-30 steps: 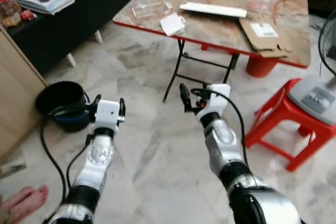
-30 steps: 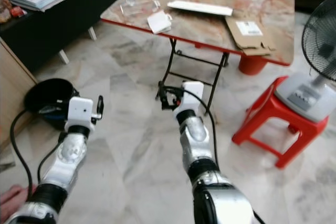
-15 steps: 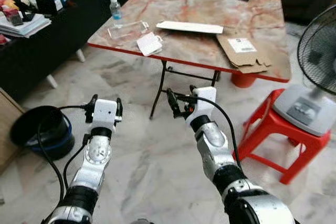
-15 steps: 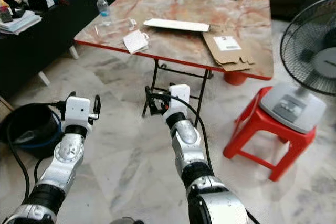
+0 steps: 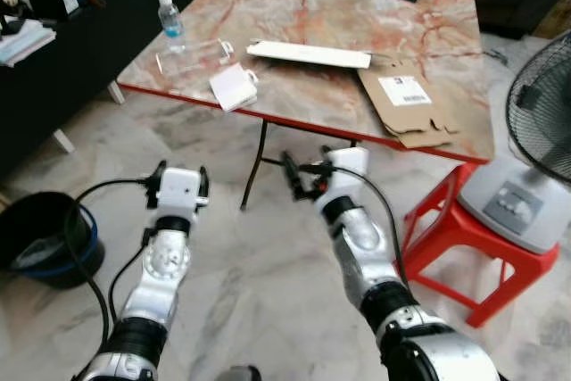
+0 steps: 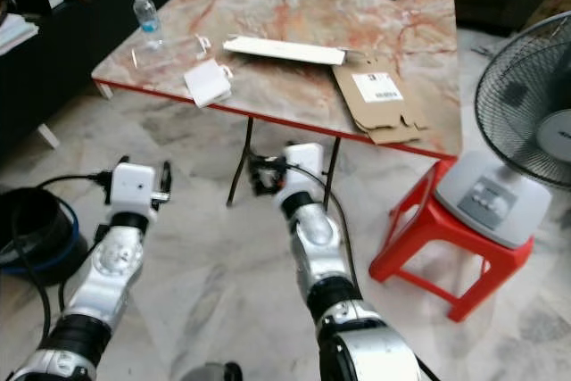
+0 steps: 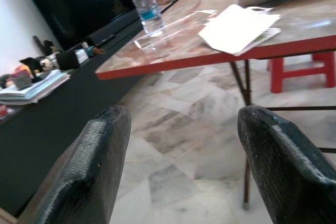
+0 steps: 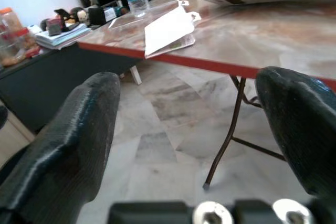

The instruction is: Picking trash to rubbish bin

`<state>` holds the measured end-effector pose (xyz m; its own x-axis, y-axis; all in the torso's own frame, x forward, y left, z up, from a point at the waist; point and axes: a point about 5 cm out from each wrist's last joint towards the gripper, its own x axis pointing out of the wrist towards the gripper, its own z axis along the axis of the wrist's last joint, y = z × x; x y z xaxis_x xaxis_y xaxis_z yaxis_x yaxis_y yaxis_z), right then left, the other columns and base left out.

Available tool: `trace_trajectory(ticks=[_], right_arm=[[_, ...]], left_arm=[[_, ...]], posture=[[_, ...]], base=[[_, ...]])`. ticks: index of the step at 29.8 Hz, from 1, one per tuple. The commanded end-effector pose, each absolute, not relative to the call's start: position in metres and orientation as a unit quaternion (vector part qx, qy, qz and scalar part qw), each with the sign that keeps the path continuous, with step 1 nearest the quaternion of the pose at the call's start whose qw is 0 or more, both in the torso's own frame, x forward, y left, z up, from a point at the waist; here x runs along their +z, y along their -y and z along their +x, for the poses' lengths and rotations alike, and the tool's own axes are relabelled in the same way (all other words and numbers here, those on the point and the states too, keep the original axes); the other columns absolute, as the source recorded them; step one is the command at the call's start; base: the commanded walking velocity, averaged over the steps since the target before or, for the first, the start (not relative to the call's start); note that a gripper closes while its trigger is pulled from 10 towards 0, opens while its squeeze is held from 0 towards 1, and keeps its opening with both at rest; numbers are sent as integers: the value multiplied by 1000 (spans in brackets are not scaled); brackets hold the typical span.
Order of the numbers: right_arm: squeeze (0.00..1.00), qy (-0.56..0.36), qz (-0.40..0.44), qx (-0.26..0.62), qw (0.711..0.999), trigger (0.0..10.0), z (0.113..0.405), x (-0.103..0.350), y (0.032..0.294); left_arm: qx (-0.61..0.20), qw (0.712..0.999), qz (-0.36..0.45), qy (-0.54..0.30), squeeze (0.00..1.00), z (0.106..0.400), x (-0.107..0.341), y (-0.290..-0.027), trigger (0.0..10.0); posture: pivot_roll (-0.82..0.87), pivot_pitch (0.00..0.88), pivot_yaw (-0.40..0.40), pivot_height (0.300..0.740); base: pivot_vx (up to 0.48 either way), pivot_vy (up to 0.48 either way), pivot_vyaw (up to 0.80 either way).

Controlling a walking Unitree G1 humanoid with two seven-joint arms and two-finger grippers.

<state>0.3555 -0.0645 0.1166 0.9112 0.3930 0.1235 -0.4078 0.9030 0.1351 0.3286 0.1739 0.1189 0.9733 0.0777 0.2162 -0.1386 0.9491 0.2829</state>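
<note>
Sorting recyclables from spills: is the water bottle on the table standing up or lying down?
Upright. The water bottle stands cap-up near the table's front left corner, beside a clear plastic container.

Two silver jointed arms with white wrist blocks, black cables, and black-fingered claws.

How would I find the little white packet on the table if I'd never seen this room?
Find the marble-patterned table with the red edge. Go to the side nearest the robot, at the corner with the water bottle. The white packet lies flat at the edge beside a clear plastic box; it is solid white and squarish.
</note>
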Motion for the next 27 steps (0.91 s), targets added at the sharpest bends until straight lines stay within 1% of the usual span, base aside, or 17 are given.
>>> trace_trajectory(ticks=[1, 4, 7, 12, 25, 27], right_arm=[[0, 54, 78, 200, 975, 10000, 356, 118, 68], [0, 58, 73, 209, 974, 10000, 355, 118, 66], [0, 59, 72, 210, 973, 10000, 355, 119, 66], [0, 53, 81, 204, 974, 10000, 355, 117, 67], [0, 56, 72, 211, 973, 10000, 354, 118, 65], [0, 58, 69, 216, 972, 10000, 354, 118, 63]], left_arm=[[51, 983, 146, 100, 0, 328, 118, -170, 10000], [52, 983, 145, 99, 0, 327, 118, -170, 10000], [51, 983, 145, 98, 0, 327, 118, -170, 10000], [49, 983, 145, 98, 0, 327, 118, -170, 10000], [44, 983, 147, 100, 0, 328, 119, -168, 10000], [43, 983, 148, 102, 0, 329, 120, -168, 10000]], posture=[[111, 159, 12, 740], [113, 161, 11, 740], [112, 160, 11, 740], [110, 158, 14, 740], [113, 140, 20, 740], [113, 137, 21, 740]], base=[[435, 0, 0], [435, 0, 0], [437, 0, 450], [436, 0, 0], [435, 0, 0], [435, 0, -331]])
